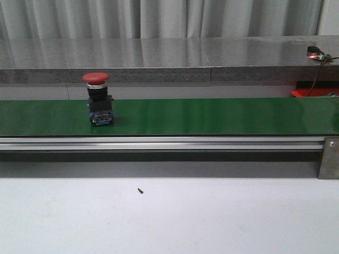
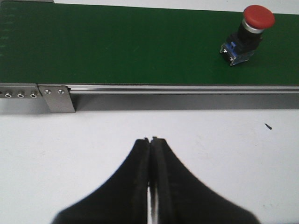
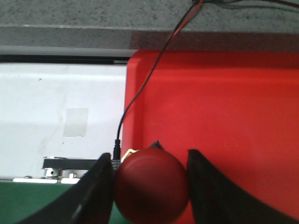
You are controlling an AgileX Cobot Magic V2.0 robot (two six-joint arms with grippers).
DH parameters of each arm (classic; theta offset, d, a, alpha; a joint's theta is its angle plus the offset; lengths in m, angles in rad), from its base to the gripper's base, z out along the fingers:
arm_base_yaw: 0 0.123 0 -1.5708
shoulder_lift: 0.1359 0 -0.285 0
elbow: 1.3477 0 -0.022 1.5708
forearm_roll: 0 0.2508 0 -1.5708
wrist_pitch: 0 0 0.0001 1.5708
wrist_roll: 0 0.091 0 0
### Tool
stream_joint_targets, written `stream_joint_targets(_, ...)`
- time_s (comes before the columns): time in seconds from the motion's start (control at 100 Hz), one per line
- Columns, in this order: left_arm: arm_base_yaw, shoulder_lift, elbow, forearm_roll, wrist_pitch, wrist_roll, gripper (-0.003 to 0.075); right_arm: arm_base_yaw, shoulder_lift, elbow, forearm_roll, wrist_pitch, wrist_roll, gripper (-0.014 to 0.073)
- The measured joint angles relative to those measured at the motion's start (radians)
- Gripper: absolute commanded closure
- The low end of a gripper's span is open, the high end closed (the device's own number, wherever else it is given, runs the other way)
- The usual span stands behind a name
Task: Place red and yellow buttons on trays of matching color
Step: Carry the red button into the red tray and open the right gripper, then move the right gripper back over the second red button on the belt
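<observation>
Red button (image 3: pixel 152 184) (between right gripper (image 3: pixel 149 186) fingers) above red tray (image 3: pixel 224 116)

The left hand (image 2: pixel 150 144) has fingers pressed together; the right hand (image 3: pixel 150 163) fingers are spread.

surface: white table (image 1: pixel 212 222) | on it: green conveyor belt (image 1: pixel 212 116) on an aluminium rail (image 1: pixel 159 143), a small dark speck (image 1: pixel 140 191) near the front | on belt: one red button (image 1: pixel 97 99), upright, left of centre | far right behind belt: red tray (image 1: pixel 312 92), partly visible
</observation>
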Motion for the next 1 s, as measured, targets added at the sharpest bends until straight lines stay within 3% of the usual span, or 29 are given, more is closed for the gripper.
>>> stream_joint_targets(0.54, 0.0, 0.0, 0.0, 0.0, 0.0, 0.0, 0.074, -0.018, 0.263, -0.124, 0.037, -0.04, 0.009, 0.0494)
stream_joint_targets(0.82, 0.0, 0.0, 0.0, 0.0, 0.0, 0.0, 0.074, -0.018, 0.308, -0.128, 0.039, -0.053, 0.011, 0.0487)
stream_joint_targets(0.89, 0.0, 0.0, 0.0, 0.0, 0.0, 0.0, 0.074, -0.018, 0.309, -0.129, 0.041, -0.053, 0.011, 0.0422)
stream_joint_targets(1.0, 0.0, 0.0, 0.0, 0.0, 0.0, 0.0, 0.074, -0.018, 0.309, -0.131, 0.041, -0.053, 0.011, 0.0214)
